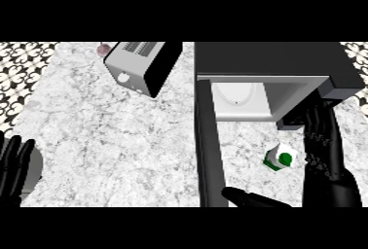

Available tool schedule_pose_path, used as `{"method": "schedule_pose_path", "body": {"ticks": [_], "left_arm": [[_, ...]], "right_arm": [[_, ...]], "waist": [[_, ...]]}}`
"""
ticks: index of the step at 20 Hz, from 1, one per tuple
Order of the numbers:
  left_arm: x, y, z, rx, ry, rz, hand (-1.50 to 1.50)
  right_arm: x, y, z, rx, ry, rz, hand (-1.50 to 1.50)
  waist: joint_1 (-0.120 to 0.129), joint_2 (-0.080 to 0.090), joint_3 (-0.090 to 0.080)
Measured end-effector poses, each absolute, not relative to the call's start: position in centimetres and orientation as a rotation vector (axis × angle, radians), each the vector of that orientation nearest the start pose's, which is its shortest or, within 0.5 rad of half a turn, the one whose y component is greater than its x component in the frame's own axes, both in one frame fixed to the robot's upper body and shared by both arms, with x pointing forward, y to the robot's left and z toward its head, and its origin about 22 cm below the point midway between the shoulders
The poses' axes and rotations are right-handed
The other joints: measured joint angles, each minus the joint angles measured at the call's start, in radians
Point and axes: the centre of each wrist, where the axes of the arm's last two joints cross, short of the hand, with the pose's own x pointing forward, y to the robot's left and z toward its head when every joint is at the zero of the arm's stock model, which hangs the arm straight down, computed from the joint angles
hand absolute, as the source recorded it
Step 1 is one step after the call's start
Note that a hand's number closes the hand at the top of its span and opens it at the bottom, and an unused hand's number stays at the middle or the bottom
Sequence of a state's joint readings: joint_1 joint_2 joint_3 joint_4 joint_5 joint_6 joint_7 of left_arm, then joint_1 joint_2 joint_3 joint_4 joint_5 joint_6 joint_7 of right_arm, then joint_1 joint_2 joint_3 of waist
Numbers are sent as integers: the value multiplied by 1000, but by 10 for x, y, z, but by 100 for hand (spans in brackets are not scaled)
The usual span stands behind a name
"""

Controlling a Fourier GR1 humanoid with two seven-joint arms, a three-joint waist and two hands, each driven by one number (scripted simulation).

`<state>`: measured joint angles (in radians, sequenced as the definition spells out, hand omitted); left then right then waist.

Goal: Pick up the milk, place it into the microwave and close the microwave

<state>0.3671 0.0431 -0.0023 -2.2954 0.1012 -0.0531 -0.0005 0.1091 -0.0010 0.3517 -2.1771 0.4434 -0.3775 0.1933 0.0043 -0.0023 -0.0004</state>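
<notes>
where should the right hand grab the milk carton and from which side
Probably across its flat side walls, around the middle, coming from its right. The milk carton is a small boxy shape standing free, the open right hand is beside it there, and the open microwave door stands to its left.

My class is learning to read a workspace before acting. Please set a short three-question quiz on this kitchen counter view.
1. True or false: the door of the microwave is shut.
2. Choose one: the milk carton stands A) inside the microwave, B) on the counter in front of the microwave, C) on the microwave's roof.
3. Short answer: which hand is nearer the milk carton?

Key
1. False: the door stands swung open.
2. B.
3. The right hand, open beside the carton and not holding it.
</notes>
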Motion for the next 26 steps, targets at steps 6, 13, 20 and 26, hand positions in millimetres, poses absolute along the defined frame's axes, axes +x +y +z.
{"method": "schedule_pose_path", "body": {"ticks": [6, 13, 20, 26], "left_arm": [[114, 268, 115, 44, -1966, 42, -150], [96, 282, 114, 44, -1948, 35, -150], [90, 293, 113, 75, -1920, 27, -150], [80, 299, 109, 73, -1905, 23, -150]], "right_arm": [[173, -175, 103, -384, -1913, -38, -150], [175, -184, 73, -394, -1859, -56, -150], [184, -203, 37, -439, -1802, -109, -150], [186, -230, 7, -498, -1747, -152, -150]], "waist": [[1, 0, 0], [2, 1, 1], [2, 1, 1], [4, 0, 1]]}}
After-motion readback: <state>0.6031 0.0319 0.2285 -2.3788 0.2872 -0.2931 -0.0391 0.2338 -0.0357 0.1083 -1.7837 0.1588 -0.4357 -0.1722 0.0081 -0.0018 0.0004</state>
